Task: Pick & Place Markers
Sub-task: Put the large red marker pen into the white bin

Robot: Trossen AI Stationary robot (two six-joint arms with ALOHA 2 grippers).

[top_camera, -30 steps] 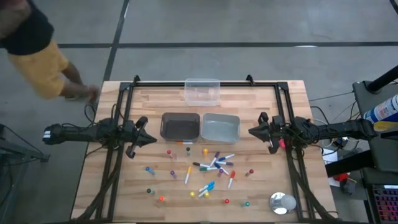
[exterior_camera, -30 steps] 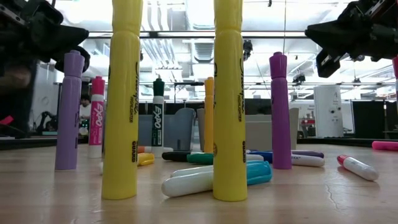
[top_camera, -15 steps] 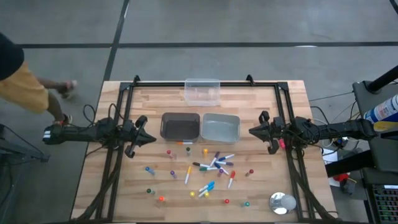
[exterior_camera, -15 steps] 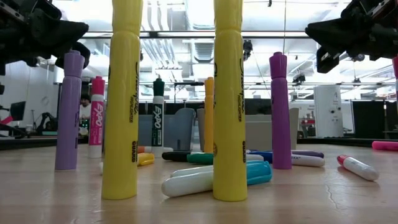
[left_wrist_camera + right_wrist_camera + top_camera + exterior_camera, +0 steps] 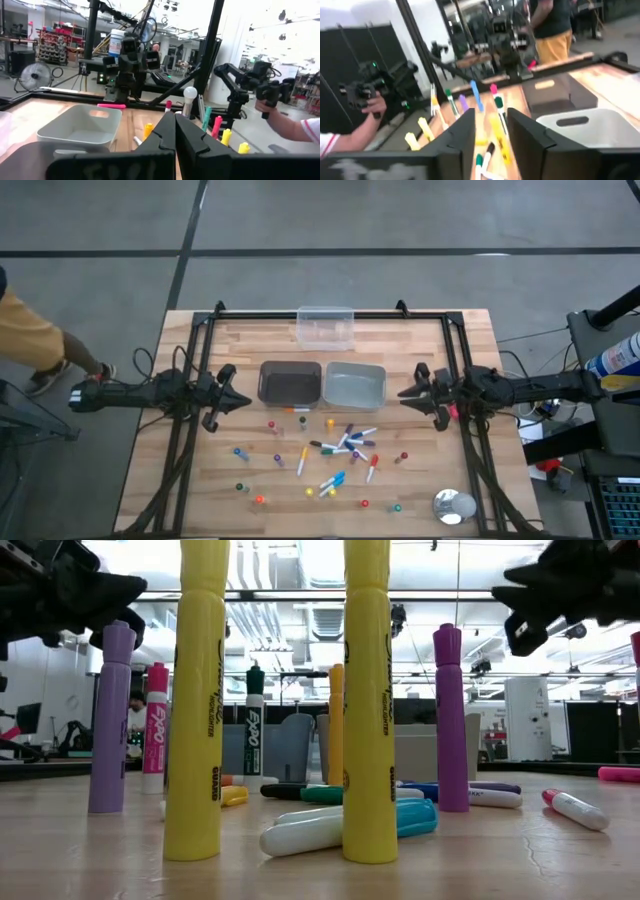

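Note:
The markers (image 5: pixel 335 450) are scattered over the middle of the table, nearer its front edge. Some stand upright on their ends, such as two yellow ones (image 5: pixel 195 700) close to the low camera. Others lie flat, like a white-and-blue one (image 5: pixel 340 825). My left gripper (image 5: pixel 240 402) hovers at the left of the table, shut and empty, its fingers (image 5: pixel 175 135) closed together. My right gripper (image 5: pixel 405 394) hovers at the right, open and empty, with a gap between its fingers (image 5: pixel 465 135). Both point level toward the table's middle, above the markers.
A dark bin (image 5: pixel 290 382) and a grey bin (image 5: pixel 354 385) stand side by side behind the markers, with a clear container (image 5: pixel 325 327) at the far edge. A silver round-based object stands at the near right. A person (image 5: pixel 25 330) stands off the table's left side.
My right gripper has tipped its fingers upward a little while staying near its place. The person beside the table's left side has walked away toward the picture's left edge. The markers have kept still.

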